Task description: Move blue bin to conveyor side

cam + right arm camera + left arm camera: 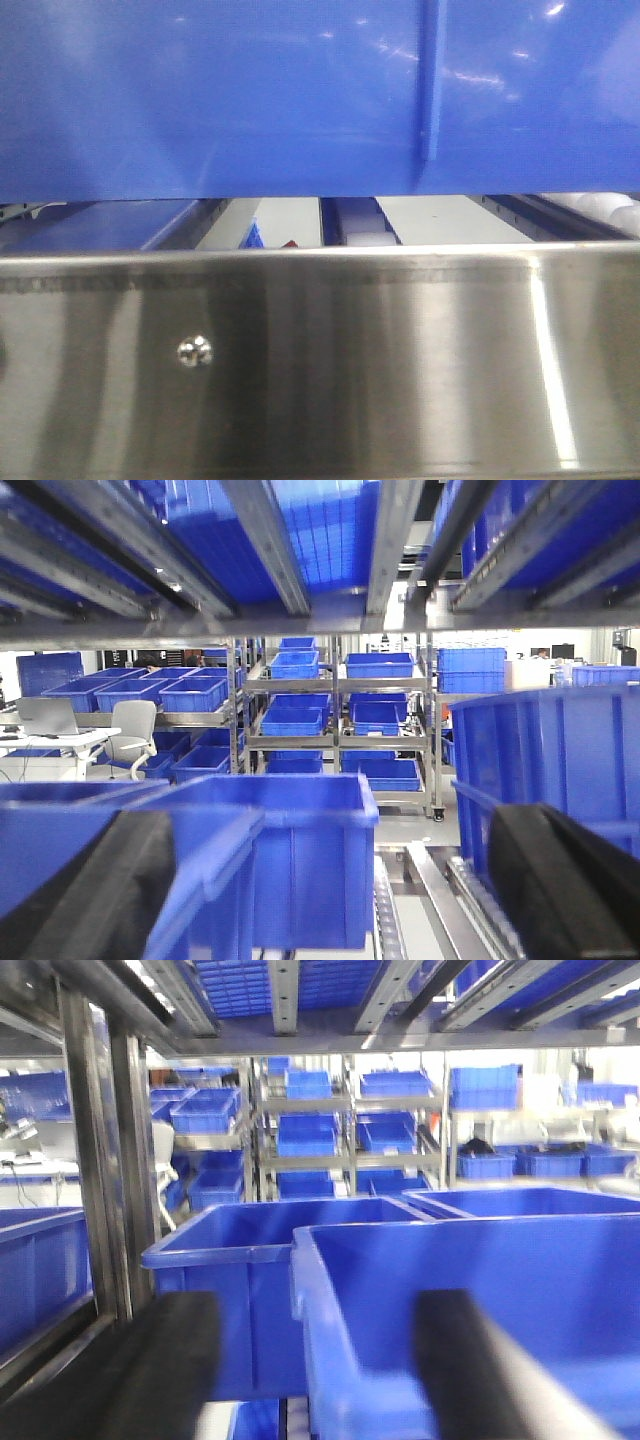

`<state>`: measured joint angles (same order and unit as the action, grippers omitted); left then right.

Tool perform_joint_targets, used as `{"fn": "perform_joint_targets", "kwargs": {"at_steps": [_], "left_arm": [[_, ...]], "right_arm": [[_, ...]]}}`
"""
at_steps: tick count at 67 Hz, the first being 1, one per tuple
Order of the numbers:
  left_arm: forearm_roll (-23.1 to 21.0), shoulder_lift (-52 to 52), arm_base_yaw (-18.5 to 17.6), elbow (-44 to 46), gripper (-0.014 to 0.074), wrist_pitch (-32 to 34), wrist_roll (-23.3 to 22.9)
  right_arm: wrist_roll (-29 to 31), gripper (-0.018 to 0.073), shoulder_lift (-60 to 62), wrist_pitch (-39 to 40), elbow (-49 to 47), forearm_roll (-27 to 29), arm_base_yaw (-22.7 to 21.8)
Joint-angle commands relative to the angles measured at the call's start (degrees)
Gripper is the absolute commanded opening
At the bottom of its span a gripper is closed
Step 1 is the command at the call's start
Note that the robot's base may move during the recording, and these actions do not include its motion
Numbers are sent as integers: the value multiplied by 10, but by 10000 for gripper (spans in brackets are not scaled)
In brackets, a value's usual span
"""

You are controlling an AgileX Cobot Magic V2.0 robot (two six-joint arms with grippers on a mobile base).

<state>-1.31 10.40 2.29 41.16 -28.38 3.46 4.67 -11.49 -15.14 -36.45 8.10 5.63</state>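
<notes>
Our left gripper (320, 1305) stands wide, its 2 fingers (130, 1370) straddling a wall of the blue bin (480, 1270); our right gripper (320, 850) gapes wide too. We judge the grasp is not yet made: both must close firmly before lifting toward the unseen conveyor side.

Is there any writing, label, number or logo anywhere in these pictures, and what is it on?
No text can be read in any view.
blue bin: plain glossy wall, no label showing.
steel panel: bare, with only a screw.
shelf bins and laptop: too far off and blurred to show any marking.
</notes>
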Motion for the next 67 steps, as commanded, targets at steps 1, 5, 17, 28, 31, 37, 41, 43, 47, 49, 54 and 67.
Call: {"fn": "perform_joint_targets", "kwargs": {"at_steps": [1,5,17,28,31,37,41,43,47,49,54,67], "left_arm": [[1,43,-4,41,440,-45,0],[1,62,-11,59,481,-53,0],[6,98,-40,89,504,-49,0],[4,147,-53,133,482,-112,-11],[4,162,-60,144,483,-118,-13],[6,192,-62,169,483,-138,-42],[8,215,-62,188,483,-157,-60],[8,225,-62,199,483,-165,-65],[8,252,-62,223,483,-190,-72],[8,261,-62,235,483,-204,-73],[8,298,-62,269,483,-240,-82],[13,399,-59,383,483,-343,-82]], "right_arm": [[4,549,-37,-16,-35,0,2],[4,549,-58,-19,-46,0,2],[4,549,-95,-12,-55,0,22],[4,549,-139,-58,-95,2,65],[4,549,-158,-74,-115,2,78],[4,549,-196,-96,-152,2,102],[4,549,-223,-109,-180,2,120],[4,549,-241,-118,-193,2,128],[4,549,-273,-142,-226,2,147],[4,549,-287,-158,-242,2,154],[4,549,-329,-200,-289,2,172],[4,549,-434,-353,-423,2,183]]}}
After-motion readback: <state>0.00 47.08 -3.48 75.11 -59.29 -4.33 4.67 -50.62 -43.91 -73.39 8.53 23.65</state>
